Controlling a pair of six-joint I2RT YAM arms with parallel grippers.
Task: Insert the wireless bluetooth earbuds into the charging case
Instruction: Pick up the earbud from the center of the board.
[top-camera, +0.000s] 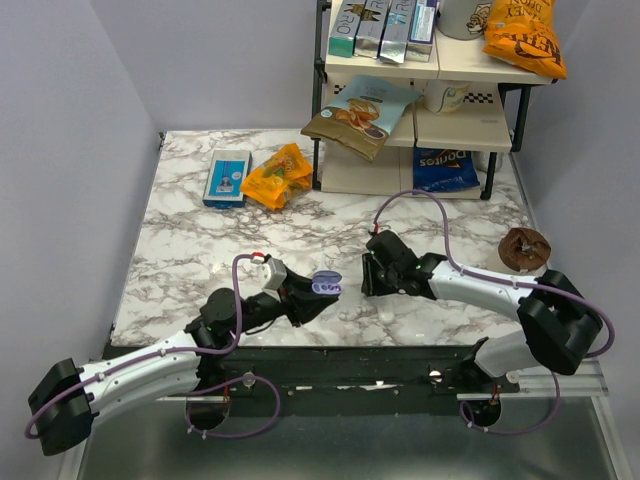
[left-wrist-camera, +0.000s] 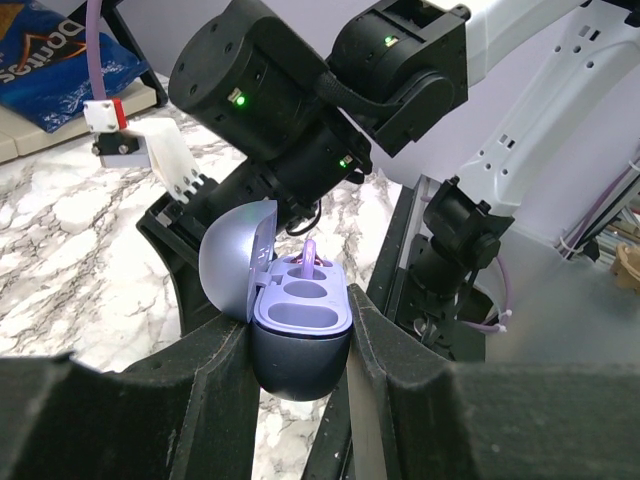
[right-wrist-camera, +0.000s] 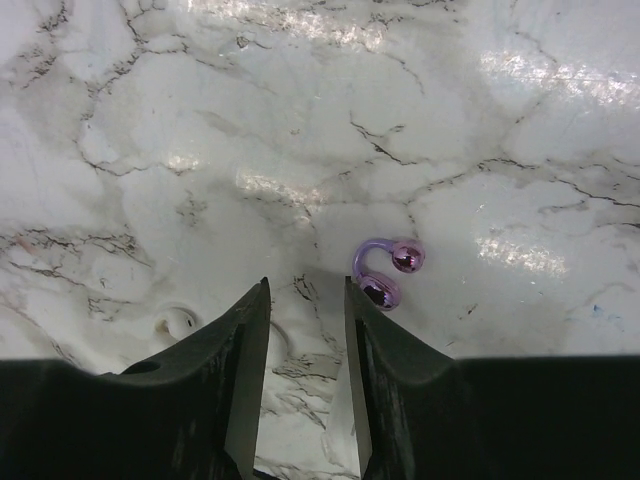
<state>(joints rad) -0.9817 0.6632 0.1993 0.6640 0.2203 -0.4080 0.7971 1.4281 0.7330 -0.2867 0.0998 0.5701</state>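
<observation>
My left gripper (left-wrist-camera: 300, 345) is shut on the dark lower half of the charging case (left-wrist-camera: 298, 365) and holds it above the marble table (top-camera: 200, 250). The case's lilac lid (left-wrist-camera: 232, 258) is swung open to the left. One purple earbud (left-wrist-camera: 310, 256) stands in the far slot, and the near slots are bare. In the top view the case (top-camera: 327, 285) sits just left of my right gripper (top-camera: 368, 280). A second earbud (right-wrist-camera: 385, 272), shiny purple and hook-shaped, lies on the marble just past the right fingertip of my right gripper (right-wrist-camera: 307, 292). That gripper is open, with nothing between its fingers.
A shelf rack (top-camera: 420, 130) with snack bags and boxes stands at the back right, with a blue chip bag (top-camera: 445, 168) on its bottom shelf. An orange bag (top-camera: 277, 176) and a blue box (top-camera: 227, 177) lie at the back left. A brown round item (top-camera: 523, 250) sits at the right edge.
</observation>
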